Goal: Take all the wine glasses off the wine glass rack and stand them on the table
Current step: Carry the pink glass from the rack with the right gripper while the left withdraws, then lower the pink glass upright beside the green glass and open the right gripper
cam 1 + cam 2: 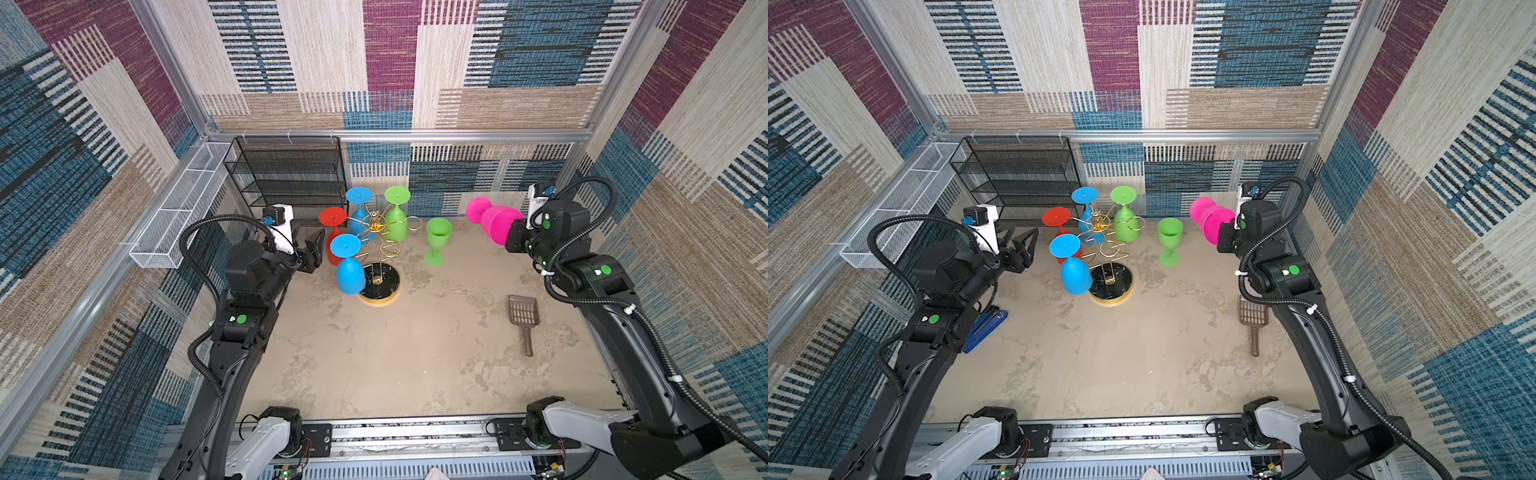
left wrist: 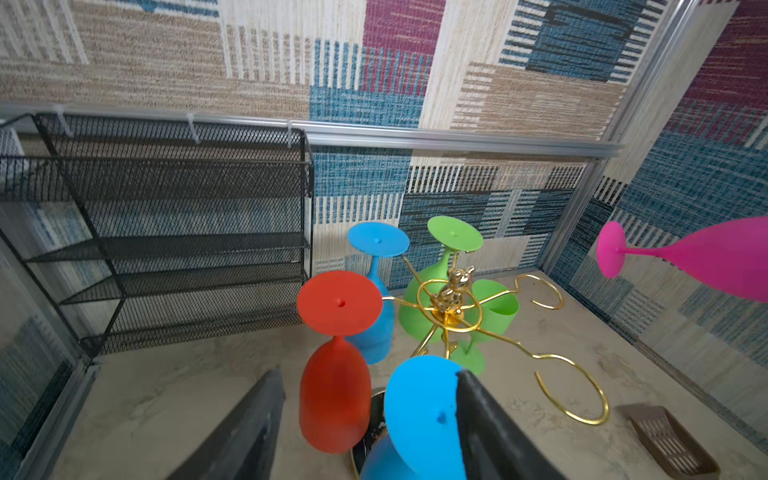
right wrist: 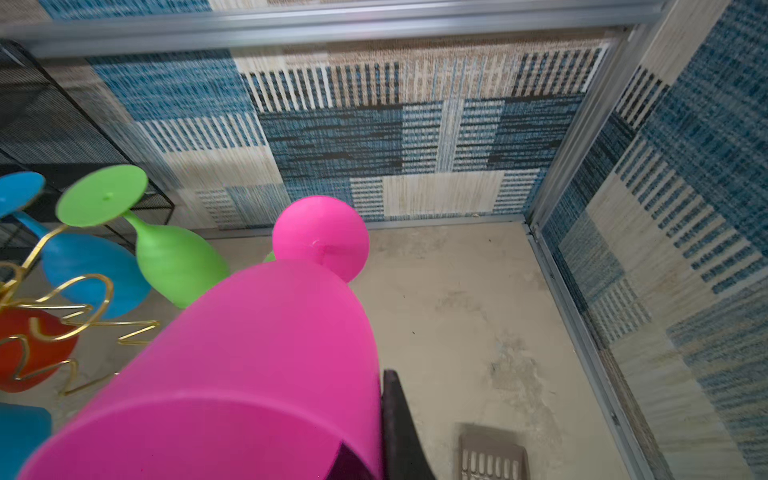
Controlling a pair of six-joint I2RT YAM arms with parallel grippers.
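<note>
Wall (image 1: 623,195) close beside right gripper (image 1: 514,240), open tabletop (image 1: 449,340) beneath; jaws clamped on pink wine glass (image 1: 494,228), held sideways, well clear of rack (image 1: 380,291). Left gripper (image 1: 313,252) wide, holding nothing, just beside hanging red glass (image 1: 332,217).

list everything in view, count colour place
gold wire wine glass rack: 1, gold, table centre
red plastic wine glass: 1, red, hanging on rack
blue plastic wine glasses: 2, blue, hanging on rack
green plastic wine glasses: 2, green, one hanging, one upright on table
pink plastic wine glass: 1, pink, in right gripper
black mesh shelf unit: 1, black, back wall
white mesh basket: 1, white, left wall
brown slotted scoop: 1, brown, table right
blue stapler-like tool: 1, blue, under left arm
left gripper: 1, black, open
right gripper: 1, black, holding pink glass
</note>
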